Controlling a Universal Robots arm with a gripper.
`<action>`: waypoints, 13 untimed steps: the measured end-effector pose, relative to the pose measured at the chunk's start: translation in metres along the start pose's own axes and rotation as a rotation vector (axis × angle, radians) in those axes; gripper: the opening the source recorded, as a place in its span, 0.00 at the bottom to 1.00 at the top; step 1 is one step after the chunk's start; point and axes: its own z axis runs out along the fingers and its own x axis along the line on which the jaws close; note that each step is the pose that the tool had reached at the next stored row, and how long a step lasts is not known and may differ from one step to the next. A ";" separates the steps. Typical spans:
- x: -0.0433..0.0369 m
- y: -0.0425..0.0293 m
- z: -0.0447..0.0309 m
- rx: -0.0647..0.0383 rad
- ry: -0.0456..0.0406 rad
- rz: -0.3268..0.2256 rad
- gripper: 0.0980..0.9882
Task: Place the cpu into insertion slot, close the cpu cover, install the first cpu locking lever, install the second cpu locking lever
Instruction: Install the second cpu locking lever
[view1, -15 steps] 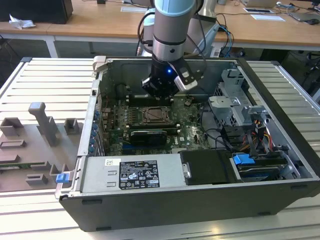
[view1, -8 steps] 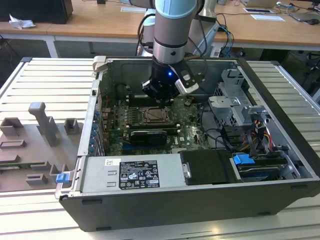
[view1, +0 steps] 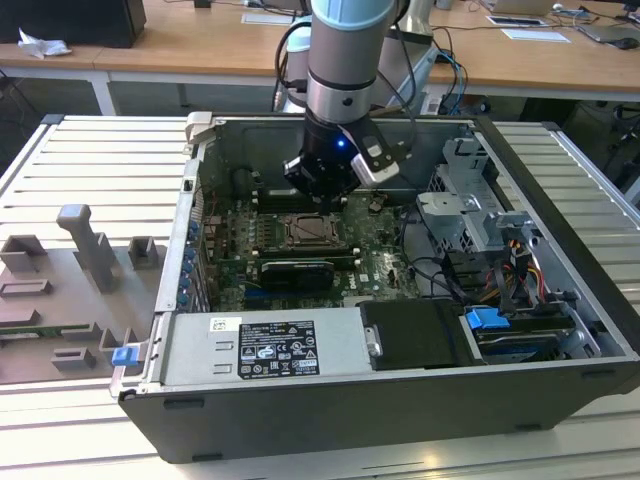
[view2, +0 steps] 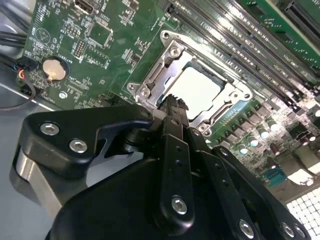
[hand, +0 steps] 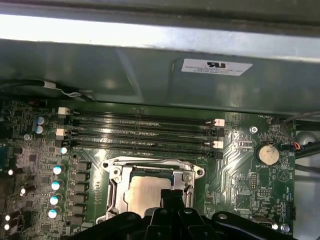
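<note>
Close beside long memory slots (hand: 142, 132), the fingers (view2: 172, 107) sit pressed together over the cpu (view2: 197, 87), cpu cover (view2: 165, 70) down.

In both wrist views the black gripper (view2: 172, 102) covers one edge of the cpu cover (view2: 165, 70) and a part of the cpu (view2: 200, 87). In the exterior view the insertion slot (view1: 309, 231) is too small to tell its details.

The chip (view2: 199, 89) lies flat in the socket (view2: 192, 85), pale silver-beige top up, just past the claw's (view2: 174, 102) fingertips. The metal cover (hand: 150, 172) sits closed over it, a silver frame with its cut-out centre showing the chip, directly under the claw.
</note>
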 end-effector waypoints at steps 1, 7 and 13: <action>0.0001 -0.0015 -0.0001 0.000 0.0000 0.000 0.01; 0.0009 -0.0115 -0.0010 0.000 0.0001 0.000 0.01; 0.0013 -0.0180 -0.0016 0.000 0.0000 0.000 0.01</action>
